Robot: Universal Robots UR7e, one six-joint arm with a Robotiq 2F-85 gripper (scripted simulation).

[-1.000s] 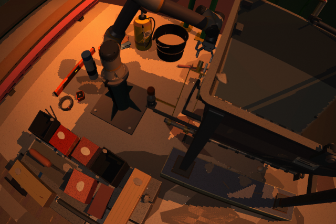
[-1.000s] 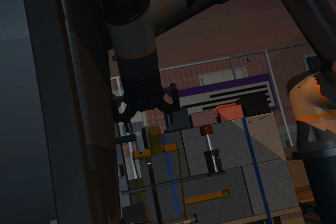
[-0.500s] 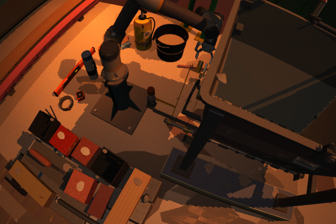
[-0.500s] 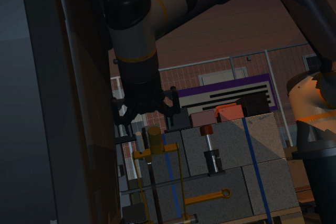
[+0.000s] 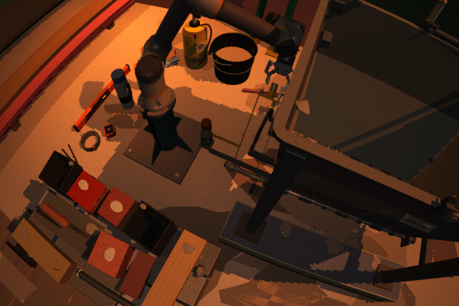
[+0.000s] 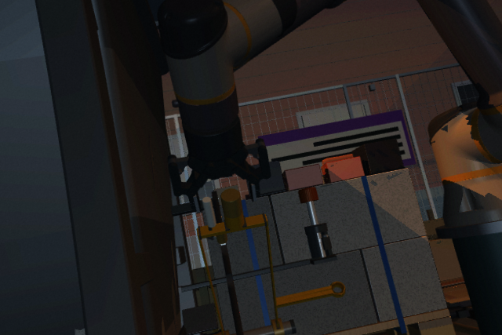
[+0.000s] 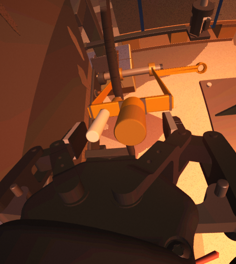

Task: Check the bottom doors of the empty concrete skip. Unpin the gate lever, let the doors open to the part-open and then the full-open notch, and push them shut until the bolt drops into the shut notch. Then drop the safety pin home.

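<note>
Beside the near corner of the concrete skip [image 5: 374,84] stands the gate lever, an orange frame [image 7: 131,106] with a fat orange knob [image 7: 130,122] [image 6: 231,207] [image 5: 273,89] at its top. A pale pin [image 7: 96,125] [image 6: 208,211] stands next to the knob on the skip side. A dark rod [image 7: 111,56] runs down from the frame toward a grey shaft. My gripper [image 7: 124,131] [image 6: 217,179] [image 5: 278,75] hangs just above the knob. It is open and holds nothing.
The skip's wall [image 7: 35,74] rises close on the left of the gripper. A black bucket [image 5: 233,57] and a yellow sprayer [image 5: 194,43] stand behind the lever. A red-capped post [image 5: 206,132] [image 6: 310,218] stands by the arm's base plate [image 5: 163,147]. An orange spanner [image 6: 312,294] is fixed to the lever mechanism.
</note>
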